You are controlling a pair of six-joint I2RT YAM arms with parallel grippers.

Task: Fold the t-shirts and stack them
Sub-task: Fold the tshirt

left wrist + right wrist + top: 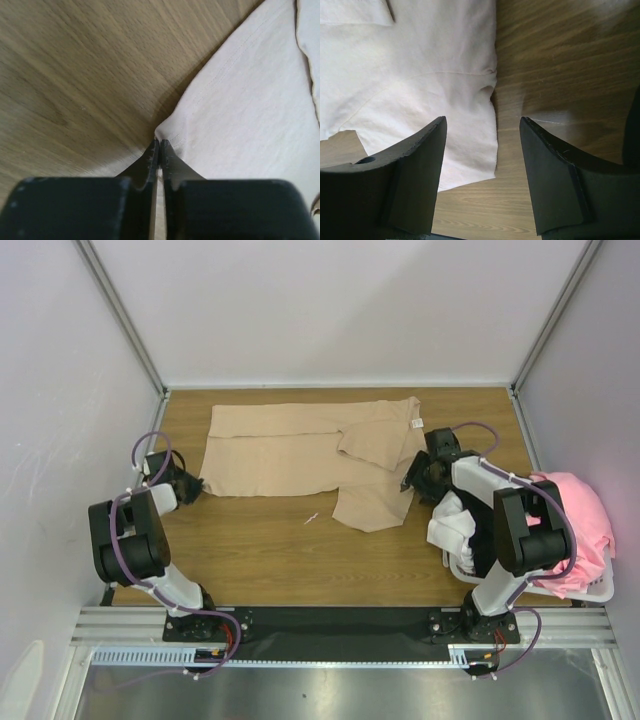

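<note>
Spanning lengthwise from left tool, pinching its corner, to right tool, spread wide over opp. edge, tan t-shirt lies btwn both.

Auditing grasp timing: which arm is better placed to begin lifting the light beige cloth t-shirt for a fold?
Likely left. The left end effector is shut on a corner of the light beige cloth t-shirt, while the right end effector is open above its opposite edge, gripping nothing.
</note>
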